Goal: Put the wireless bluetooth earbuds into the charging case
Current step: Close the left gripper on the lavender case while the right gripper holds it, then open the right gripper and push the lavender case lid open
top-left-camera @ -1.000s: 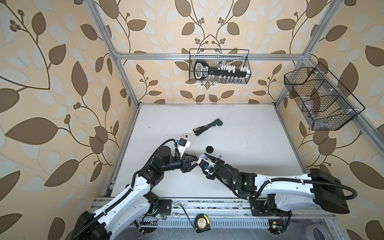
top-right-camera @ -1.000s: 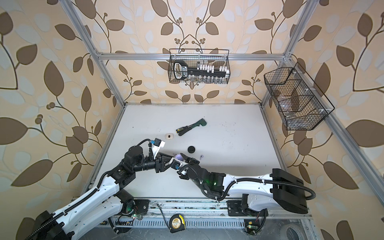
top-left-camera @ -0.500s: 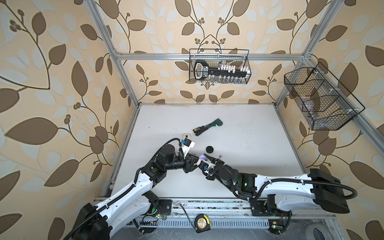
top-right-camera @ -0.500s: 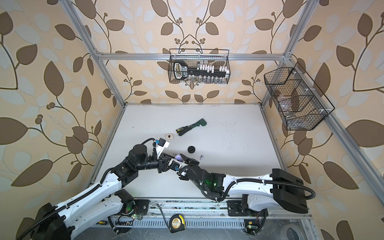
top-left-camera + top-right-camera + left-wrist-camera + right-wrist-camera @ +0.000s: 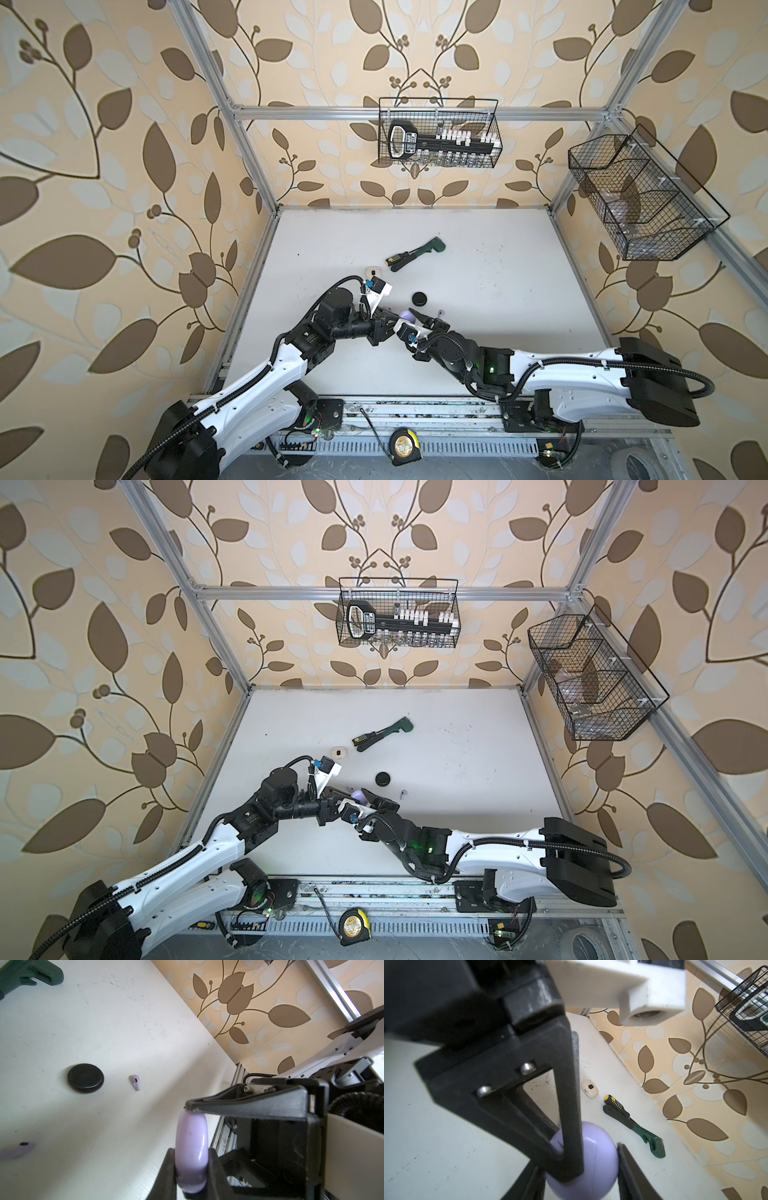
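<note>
— How is the lilac case (image 5: 192, 1134) looking?

— Smooth, glossy and rounded, and it's looking closed. It's hanging between both hands over the front middle of the bench (image 5: 498, 270). The left hand (image 5: 191, 1153) is pinching it across its thin sides, and the right hand (image 5: 579, 1161) is gripping it the wide way.

— And the earbuds?

— One lilac earbud (image 5: 135, 1082) is lying loose on the bench near the black round case (image 5: 85, 1078), close to the right hand.

— Is anything differing from a second ago?

— The left hand was standing open beside the case, and now it's clamping it. The right hand is keeping its grip.

— Is there room to move?

— Plenty of bare bench is lying open to the right and toward the back wall. The cream case (image 5: 371, 272), the screwdriver (image 5: 616, 1105) and the green wrench (image 5: 648, 1138) alongside it are sitting farther back, well apart from the hands. The bench's front edge is running near, just behind them.
</note>
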